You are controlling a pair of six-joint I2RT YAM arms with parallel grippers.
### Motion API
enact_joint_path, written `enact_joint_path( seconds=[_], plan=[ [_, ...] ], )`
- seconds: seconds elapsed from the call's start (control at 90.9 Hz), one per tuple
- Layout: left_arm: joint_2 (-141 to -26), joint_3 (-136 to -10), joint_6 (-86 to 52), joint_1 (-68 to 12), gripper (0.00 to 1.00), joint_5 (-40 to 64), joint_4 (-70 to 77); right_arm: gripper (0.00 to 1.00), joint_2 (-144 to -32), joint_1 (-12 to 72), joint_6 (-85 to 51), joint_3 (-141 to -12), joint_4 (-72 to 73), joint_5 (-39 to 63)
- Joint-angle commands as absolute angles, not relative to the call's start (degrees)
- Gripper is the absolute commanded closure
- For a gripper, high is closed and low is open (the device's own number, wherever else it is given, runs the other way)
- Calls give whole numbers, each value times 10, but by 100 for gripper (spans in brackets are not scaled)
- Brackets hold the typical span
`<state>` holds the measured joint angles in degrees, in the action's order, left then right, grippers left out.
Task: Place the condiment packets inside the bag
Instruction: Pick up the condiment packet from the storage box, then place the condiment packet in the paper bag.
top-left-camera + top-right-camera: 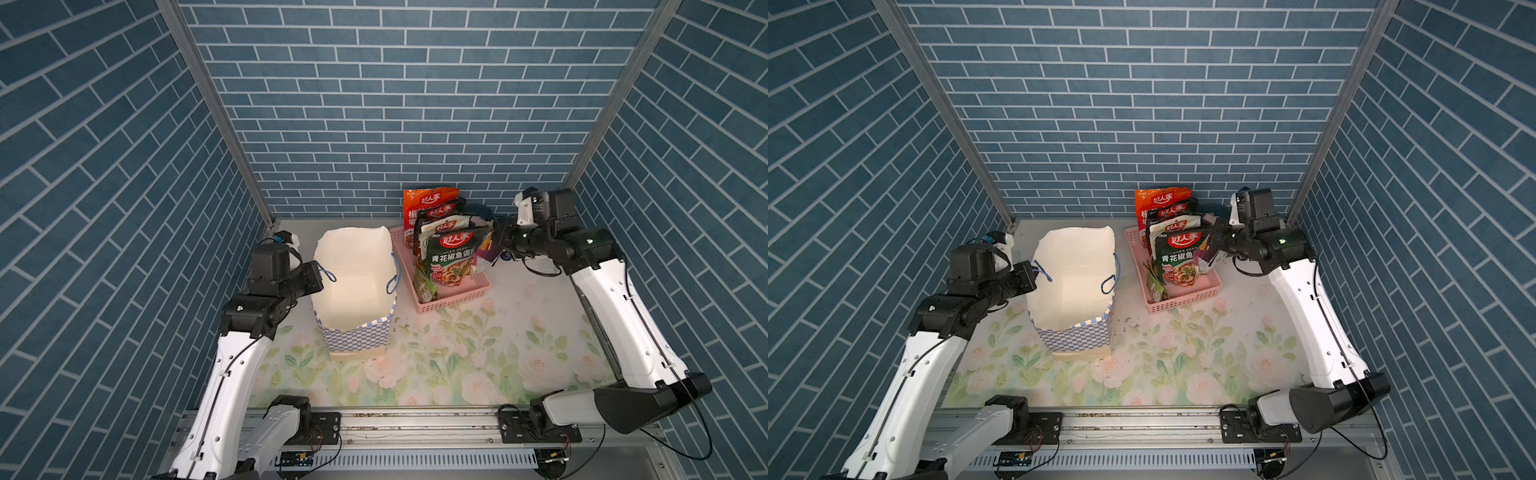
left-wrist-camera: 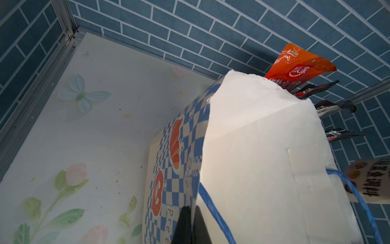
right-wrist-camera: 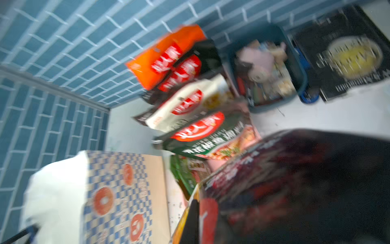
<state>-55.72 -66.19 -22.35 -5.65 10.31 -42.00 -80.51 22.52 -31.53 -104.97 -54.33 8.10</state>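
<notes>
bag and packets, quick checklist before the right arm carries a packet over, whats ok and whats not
1. The bag stands upright, mouth open: ok.
2. The left gripper is shut on the bag's rim: ok.
3. The right gripper is shut on a dark packet: ok.
4. The dark packet is lifted clear of the pink basket: cannot tell, the right wrist view is blurred.
5. Straight path to the bag is free: not ok, the green packet and others stand upright in between; probably lift over them.
</notes>
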Motion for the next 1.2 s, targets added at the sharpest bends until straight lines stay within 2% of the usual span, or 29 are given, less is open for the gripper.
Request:
enact_joint_path(
  seconds=[0.0, 0.176, 0.264, 0.462, 0.605, 0.847, 1.188],
  plan=[
    [-561, -677, -216, -59, 100, 101, -423, 100, -843, 264, -231, -1161, -576, 175],
    [-562, -676, -216, -59, 100, 108, -421, 100, -971, 368, -215, -1392, -609, 242],
    [-565, -676, -216, -59, 100, 110, -422, 100, -1012, 408, -219, -1443, -585, 281],
    [-568, -674, -217, -59, 100, 111, -423, 100, -1020, 469, -212, -1403, -476, 334],
    [-568, -676, -216, -59, 100, 109, -422, 100, -1027, 485, -196, -1369, -488, 344],
    [-567, -680, -218, -59, 100, 109, -420, 100, -1031, 487, -191, -1291, -517, 302],
    [-570, -711, -161, -59, 100, 88, -444, 100, -1114, 490, -200, -1323, -597, 216]
  ],
)
